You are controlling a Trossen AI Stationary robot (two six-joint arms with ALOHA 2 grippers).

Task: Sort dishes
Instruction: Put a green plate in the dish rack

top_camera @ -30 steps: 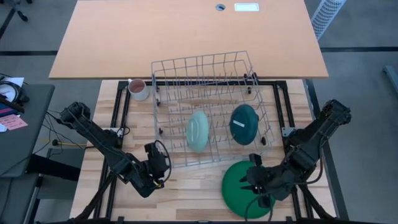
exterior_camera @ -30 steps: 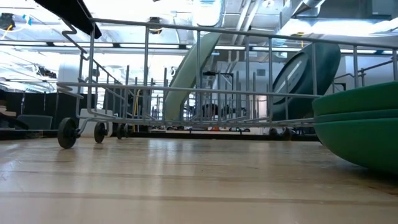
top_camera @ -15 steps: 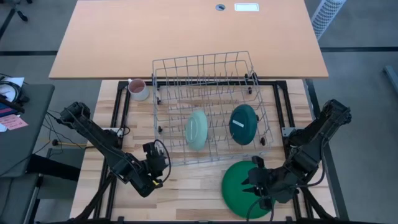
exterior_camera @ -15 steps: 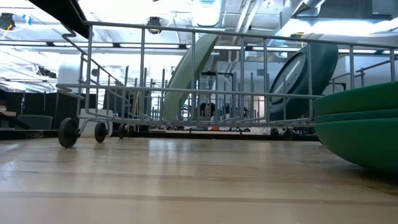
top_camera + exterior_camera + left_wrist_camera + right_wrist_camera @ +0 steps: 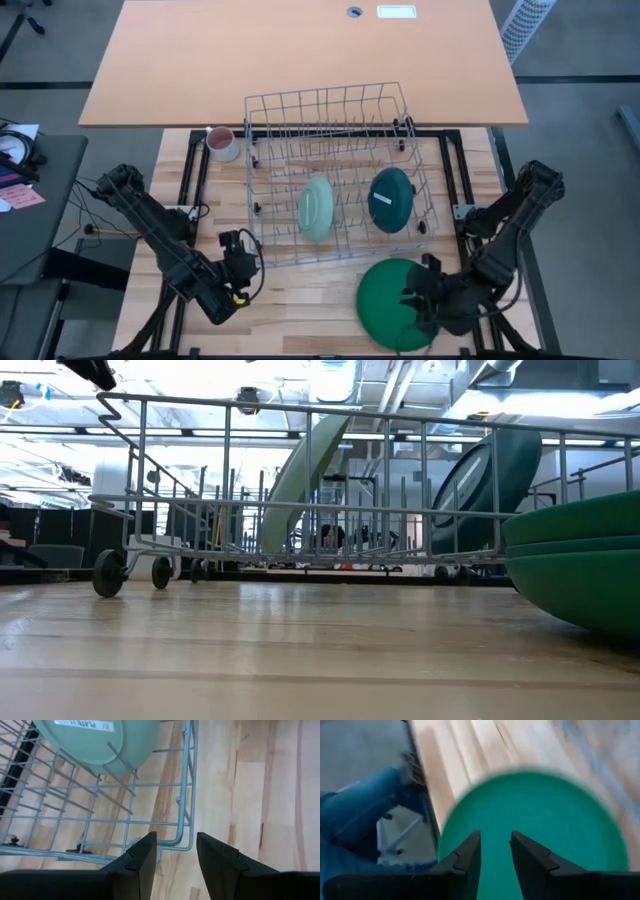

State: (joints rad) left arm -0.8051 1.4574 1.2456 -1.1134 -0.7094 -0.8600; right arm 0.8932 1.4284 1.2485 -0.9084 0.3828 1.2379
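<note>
High view: a wire rack is sitting on slatted wood, holding a glossy mint plate and a teal plate on edge. Stacked green plates are lying at five o'clock.

Left wrist view: the left gripper is hovering by the rack's corner, jaws narrowly parted, empty.

Right wrist view: the right gripper is hanging over the green stack, jaws narrowly apart.

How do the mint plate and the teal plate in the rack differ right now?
Colour: the mint plate is pale green, the teal plate dark blue-green.
Place: in the high view the mint plate stands near the rack's middle, the teal plate toward the right arm's side.
Label: the teal plate shows a white sticker in the high view; the mint plate's shows only in the left wrist view.
Both stand on edge, tilted, between the wires.
</note>
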